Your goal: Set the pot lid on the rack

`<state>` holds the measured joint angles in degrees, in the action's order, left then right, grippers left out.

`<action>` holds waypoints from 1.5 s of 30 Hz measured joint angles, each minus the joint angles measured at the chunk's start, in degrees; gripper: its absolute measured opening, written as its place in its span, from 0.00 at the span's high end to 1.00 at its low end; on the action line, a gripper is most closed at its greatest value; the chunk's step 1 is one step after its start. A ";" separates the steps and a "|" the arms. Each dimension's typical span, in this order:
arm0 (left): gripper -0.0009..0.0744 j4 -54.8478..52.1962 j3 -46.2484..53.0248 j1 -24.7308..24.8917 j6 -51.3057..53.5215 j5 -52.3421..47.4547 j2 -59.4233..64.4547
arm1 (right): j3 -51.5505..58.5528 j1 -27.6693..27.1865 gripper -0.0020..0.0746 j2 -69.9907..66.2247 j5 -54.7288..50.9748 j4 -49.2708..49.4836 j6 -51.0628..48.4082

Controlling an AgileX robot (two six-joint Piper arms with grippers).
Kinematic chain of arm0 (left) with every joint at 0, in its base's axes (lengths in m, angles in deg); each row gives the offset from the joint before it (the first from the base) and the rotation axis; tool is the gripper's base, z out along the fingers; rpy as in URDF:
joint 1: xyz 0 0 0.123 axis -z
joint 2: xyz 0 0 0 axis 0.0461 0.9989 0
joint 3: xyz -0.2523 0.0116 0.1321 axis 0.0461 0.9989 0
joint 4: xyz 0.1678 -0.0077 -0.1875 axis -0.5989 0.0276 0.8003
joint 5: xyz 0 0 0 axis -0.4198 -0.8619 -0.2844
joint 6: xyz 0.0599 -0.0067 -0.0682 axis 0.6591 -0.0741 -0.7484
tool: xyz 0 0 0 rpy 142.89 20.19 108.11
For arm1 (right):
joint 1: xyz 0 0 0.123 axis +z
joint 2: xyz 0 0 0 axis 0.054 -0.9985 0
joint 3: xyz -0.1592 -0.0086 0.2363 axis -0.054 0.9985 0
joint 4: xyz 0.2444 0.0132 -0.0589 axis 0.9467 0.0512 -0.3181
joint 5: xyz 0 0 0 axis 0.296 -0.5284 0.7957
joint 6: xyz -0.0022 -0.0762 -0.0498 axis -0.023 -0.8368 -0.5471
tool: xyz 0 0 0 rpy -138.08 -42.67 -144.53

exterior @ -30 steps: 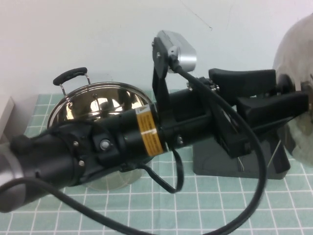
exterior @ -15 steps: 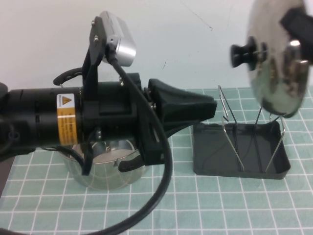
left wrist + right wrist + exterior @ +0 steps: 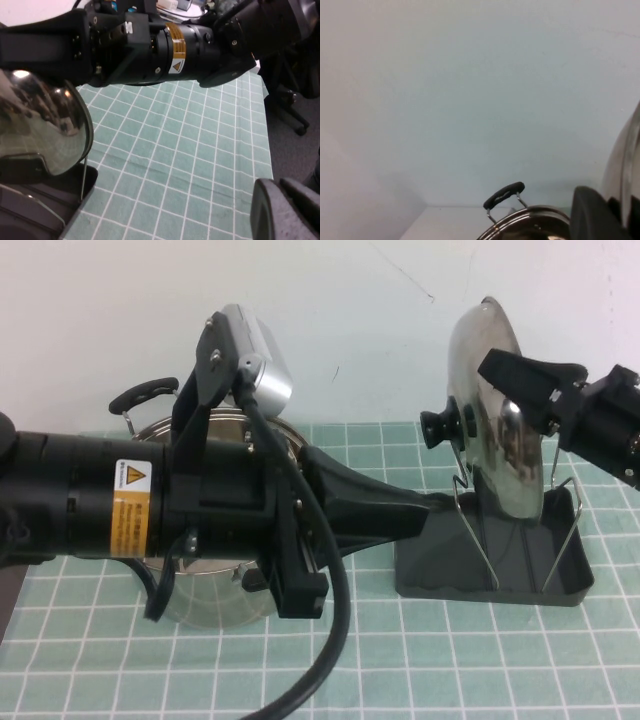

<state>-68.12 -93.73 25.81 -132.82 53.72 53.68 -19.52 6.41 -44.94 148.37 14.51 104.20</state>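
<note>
The shiny pot lid [image 3: 497, 430] stands on edge over the rack [image 3: 440, 570], with its black knob [image 3: 436, 428] pointing toward the pot. Its lower edge sits down among the wire loops [image 3: 478, 530]; I cannot tell whether it rests on the tray. My right gripper [image 3: 512, 375] reaches in from the right and is shut on the lid's upper rim. The right wrist view shows one finger [image 3: 592, 215] beside the lid [image 3: 626, 170]. My left gripper [image 3: 430, 505] is shut and empty, its tip just left of the rack. The left wrist view shows its closed fingers [image 3: 280, 210] and the lid [image 3: 45, 125].
The deep steel pot [image 3: 215, 602] with a black handle [image 3: 145, 395] stands at the left, mostly behind my left arm [image 3: 150, 505]. The arm stretches across the middle of the green checked cloth. A white wall rises close behind the table.
The lid has come down from high at the right and turned edge-on over the rack. My left arm drew back to the left a second ago and has since barely moved.
</note>
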 joint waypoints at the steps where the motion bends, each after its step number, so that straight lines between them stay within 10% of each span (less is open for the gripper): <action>1: 0.99 -0.13 0.00 0.00 -0.12 0.09 0.00 | 0.00 0.00 0.94 -0.14 0.00 -0.23 -0.43; 14: 0.99 -0.24 0.00 0.00 -2.82 -1.35 0.00 | -0.33 0.05 0.91 -0.52 -8.49 -10.41 -1.02; 24: 0.99 -0.86 0.00 0.00 -3.77 -1.35 0.00 | -0.41 -1.92 0.24 -0.52 -8.70 -12.91 0.23; 31: 0.99 -3.30 0.00 0.00 -4.01 -4.59 0.00 | -0.46 -10.89 0.09 -0.52 -0.77 -16.26 6.24; 36: 0.99 -3.84 0.00 0.00 -3.43 -12.77 -0.20 | -0.71 -14.97 0.18 2.16 0.42 -19.53 13.21; 45: 0.99 -4.82 0.00 0.00 -1.77 -27.45 -0.75 | -9.13 -15.11 0.91 12.83 2.48 -38.88 17.53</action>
<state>-72.95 -93.73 25.81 -134.60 26.26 52.94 -28.65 -8.71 -32.10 150.85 -24.37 121.73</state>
